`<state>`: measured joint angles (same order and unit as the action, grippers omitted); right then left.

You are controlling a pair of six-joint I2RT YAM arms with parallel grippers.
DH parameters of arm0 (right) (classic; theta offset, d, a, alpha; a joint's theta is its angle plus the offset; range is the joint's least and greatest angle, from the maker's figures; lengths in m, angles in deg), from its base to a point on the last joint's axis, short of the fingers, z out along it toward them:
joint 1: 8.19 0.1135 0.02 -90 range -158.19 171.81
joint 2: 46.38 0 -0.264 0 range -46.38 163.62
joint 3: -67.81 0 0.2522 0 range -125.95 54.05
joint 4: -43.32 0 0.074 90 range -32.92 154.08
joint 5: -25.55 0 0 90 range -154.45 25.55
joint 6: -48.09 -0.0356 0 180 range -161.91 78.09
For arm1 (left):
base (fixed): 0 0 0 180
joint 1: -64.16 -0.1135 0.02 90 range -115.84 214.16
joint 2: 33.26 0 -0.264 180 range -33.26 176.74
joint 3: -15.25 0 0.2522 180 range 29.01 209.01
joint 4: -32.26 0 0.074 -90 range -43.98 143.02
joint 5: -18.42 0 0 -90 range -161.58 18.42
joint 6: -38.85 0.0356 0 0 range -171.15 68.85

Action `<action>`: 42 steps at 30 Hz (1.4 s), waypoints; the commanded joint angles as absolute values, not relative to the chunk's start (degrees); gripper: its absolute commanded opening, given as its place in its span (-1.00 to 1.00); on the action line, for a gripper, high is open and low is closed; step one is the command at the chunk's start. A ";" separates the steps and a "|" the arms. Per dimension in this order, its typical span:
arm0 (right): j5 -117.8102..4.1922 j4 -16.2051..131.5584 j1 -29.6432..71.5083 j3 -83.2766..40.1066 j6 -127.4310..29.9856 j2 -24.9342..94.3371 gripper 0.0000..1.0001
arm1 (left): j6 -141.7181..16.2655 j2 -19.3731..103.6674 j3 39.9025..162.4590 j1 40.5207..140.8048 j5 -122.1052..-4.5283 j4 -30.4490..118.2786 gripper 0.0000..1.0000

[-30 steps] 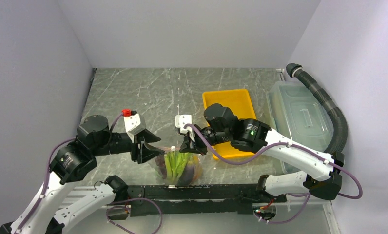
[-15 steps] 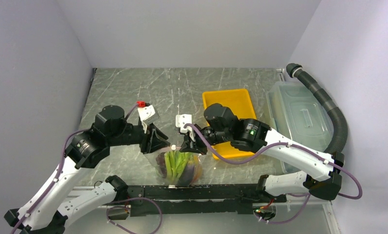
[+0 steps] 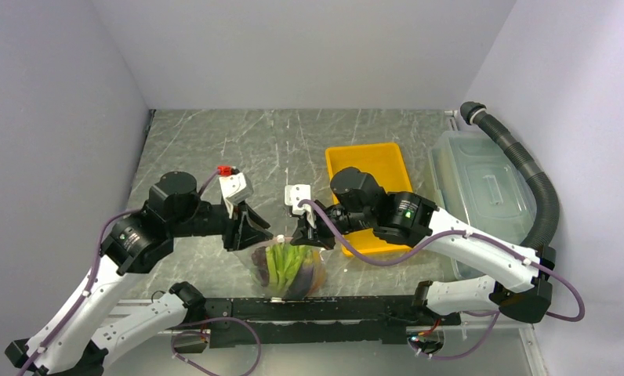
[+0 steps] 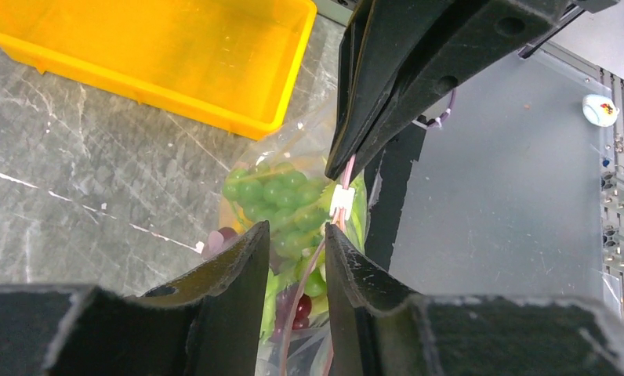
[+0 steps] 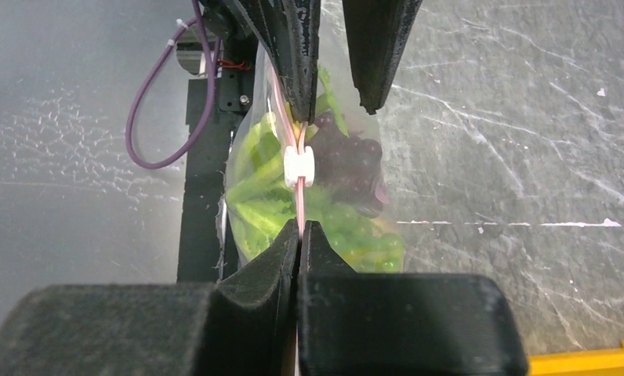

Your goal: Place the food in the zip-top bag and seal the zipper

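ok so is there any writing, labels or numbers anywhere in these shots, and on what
No text can be read.
round sticker, far right of the left wrist view: coloured marks, too blurred to read.
zip-top bag, yellow tray, lidded bin: no print visible.

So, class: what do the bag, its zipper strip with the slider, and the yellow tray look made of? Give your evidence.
The bag: thin clear plastic film, glossy; the food shows through and it creases. The zipper strip: pink, probably thicker flexible plastic. The slider: white, looks like hard plastic. The tray: rigid yellow plastic, smooth with slight sheen and a moulded rim.
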<state>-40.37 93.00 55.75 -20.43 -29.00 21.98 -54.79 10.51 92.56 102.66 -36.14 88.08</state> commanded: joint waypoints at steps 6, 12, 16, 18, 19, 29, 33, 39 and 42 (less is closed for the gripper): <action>-41.07 88.81 55.70 -20.66 -28.98 20.04 -1.00 | -52.85 9.88 94.60 102.65 -33.08 91.79 -0.25; -41.05 88.87 55.70 -20.91 -29.16 20.39 -1.00 | -52.02 11.35 94.44 102.65 -29.63 93.27 -0.24; -41.13 89.13 55.70 -21.29 -29.32 20.68 -1.00 | -51.85 12.63 94.61 102.66 -29.57 94.36 -0.24; -41.07 89.32 55.70 -21.51 -29.27 20.69 -1.00 | -51.85 13.17 94.71 102.59 -30.16 94.76 -0.25; -40.99 89.34 55.70 -21.60 -29.25 20.68 -1.00 | -51.85 13.41 94.79 102.65 -30.56 95.04 -0.25; -40.28 88.71 55.68 -21.81 -29.30 20.73 -1.00 | -51.85 14.88 95.71 102.63 -33.14 95.90 -0.29; -40.52 88.37 55.70 -21.54 -29.35 20.44 -1.00 | -51.96 14.29 97.47 102.66 -35.58 96.15 -0.26; -40.37 88.61 55.70 -21.88 -29.34 20.43 -1.00 | -52.20 13.24 100.14 102.66 -38.18 95.38 -0.16; -40.33 88.63 55.70 -21.93 -29.25 20.43 -1.00 | -51.90 13.23 100.87 102.61 -38.37 95.10 -0.16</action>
